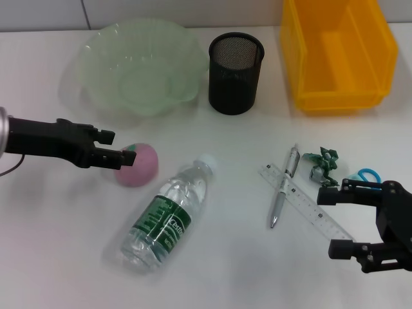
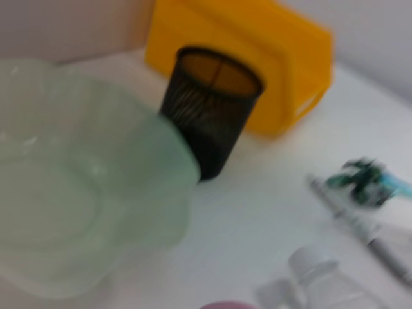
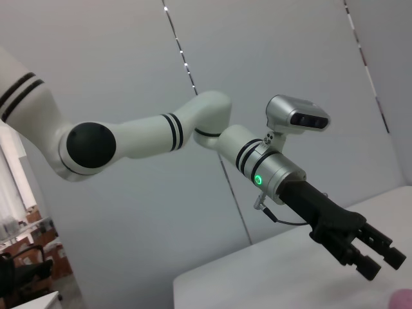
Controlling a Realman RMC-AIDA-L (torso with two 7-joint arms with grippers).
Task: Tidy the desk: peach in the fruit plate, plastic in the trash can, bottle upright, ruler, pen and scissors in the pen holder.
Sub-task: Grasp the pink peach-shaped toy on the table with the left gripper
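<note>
The left gripper (image 1: pixel 111 147) reaches in from the 9 o'clock side of the table (image 1: pixel 232 270) and sits at the peach (image 1: pixel 138 165), its fingers spread, one finger above the fruit's near edge and the other clear of it on its 10 o'clock side; actual contact cannot be confirmed from the head view. The peach lies at 6 o'clock of the fruit plate (image 1: pixel 138 64), apart from it, and just at 10 o'clock of the fallen bottle (image 1: pixel 168 215). Principal risk: the peach is round and free to roll, so a closure that is off-centre likely ejects it toward the bottle, or pushes it along the table rather than seating it between the pads. A second risk arises on transfer: the plate appears thin and light, and a low carry may strike its rim and shift it toward the pen holder (image 1: pixel 235 73) standing at its 3 o'clock. The right gripper (image 1: pixel 347 222) waits at the 5 o'clock corner, jaws spread and holding nothing, directly over the end of the ruler (image 1: pixel 308 202), with the pen (image 1: pixel 284 187), the plastic (image 1: pixel 324 164) and the scissors (image 1: pixel 367 175) close by; any descent there risks scattering them. The trash can (image 1: pixel 338 55) stands at 1 o'clock.
</note>
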